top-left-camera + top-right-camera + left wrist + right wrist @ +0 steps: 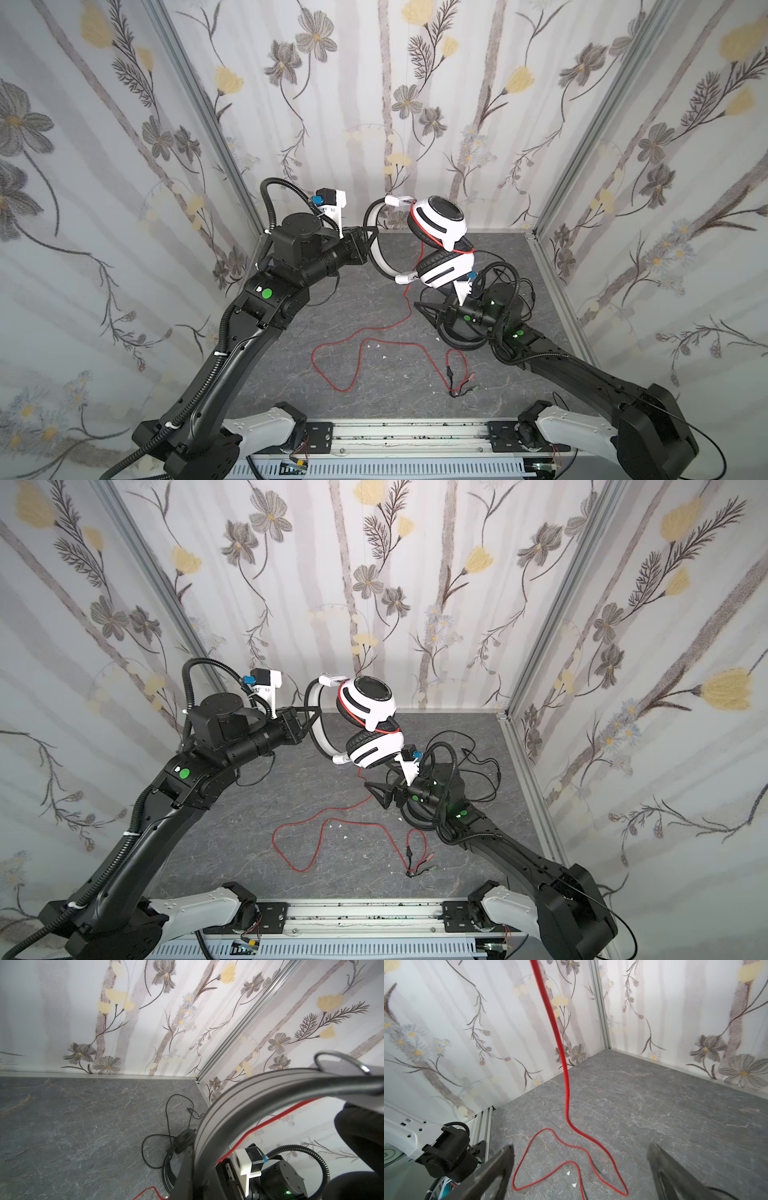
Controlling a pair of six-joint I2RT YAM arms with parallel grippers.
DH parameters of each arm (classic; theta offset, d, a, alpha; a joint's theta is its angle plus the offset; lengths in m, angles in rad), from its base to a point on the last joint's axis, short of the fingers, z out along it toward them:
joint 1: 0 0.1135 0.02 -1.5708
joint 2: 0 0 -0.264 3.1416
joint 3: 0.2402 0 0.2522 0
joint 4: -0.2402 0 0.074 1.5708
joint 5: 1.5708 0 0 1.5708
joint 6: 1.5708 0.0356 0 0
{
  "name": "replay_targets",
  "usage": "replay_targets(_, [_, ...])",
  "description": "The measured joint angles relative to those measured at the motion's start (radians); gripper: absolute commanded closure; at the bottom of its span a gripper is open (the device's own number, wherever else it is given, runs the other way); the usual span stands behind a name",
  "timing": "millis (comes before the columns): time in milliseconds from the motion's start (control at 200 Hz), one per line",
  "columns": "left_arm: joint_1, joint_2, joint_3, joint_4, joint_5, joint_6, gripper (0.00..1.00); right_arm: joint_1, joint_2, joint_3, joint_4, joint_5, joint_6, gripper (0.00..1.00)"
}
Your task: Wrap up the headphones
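left wrist view had my left jaws clamped together on the band of the white headset (pixel 239 1109), and in both top views it hung clear of the table (pixel 316 324), cups toward my right arm. my right jaws stood wide apart, holding nothing, well above the table beside the red cord (pixel 566 1088) that ran down from the cups into loose loops. farther out, the black headset (pixel 182 1140) lay on the table under my right arm (pixel 561 361).
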Motion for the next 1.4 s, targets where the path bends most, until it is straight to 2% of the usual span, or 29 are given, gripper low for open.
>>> replay_targets(360, [0.001,-0.016,0.0,-0.03,-0.003,-0.034,1.0,0.026,0.323,0.063,0.329,-0.04,0.12,0.03])
replay_targets(575, [0.002,-0.026,0.0,-0.046,-0.009,-0.044,1.0,0.028,0.47,0.113,0.435,-0.08,0.165,0.08])
replay_targets(804, [0.004,-0.036,0.0,-0.05,-0.024,-0.06,1.0,0.042,0.574,0.184,0.485,-0.118,0.183,0.31])
replay_targets(959, [0.008,-0.039,0.002,-0.053,-0.028,-0.061,1.0,0.059,0.583,0.184,0.484,-0.132,0.171,0.68])
replay_targets(1124, [0.015,-0.039,0.018,-0.051,-0.056,-0.064,1.0,0.078,0.568,0.166,0.433,-0.117,0.13,1.0])
replay_targets(1259, [0.026,-0.039,0.019,-0.05,-0.077,-0.069,1.0,0.093,0.506,0.119,0.378,-0.07,0.098,1.0])
replay_targets(1399, [0.034,-0.039,0.015,-0.039,-0.122,-0.077,1.0,0.121,0.404,0.093,0.232,0.028,0.041,1.0])
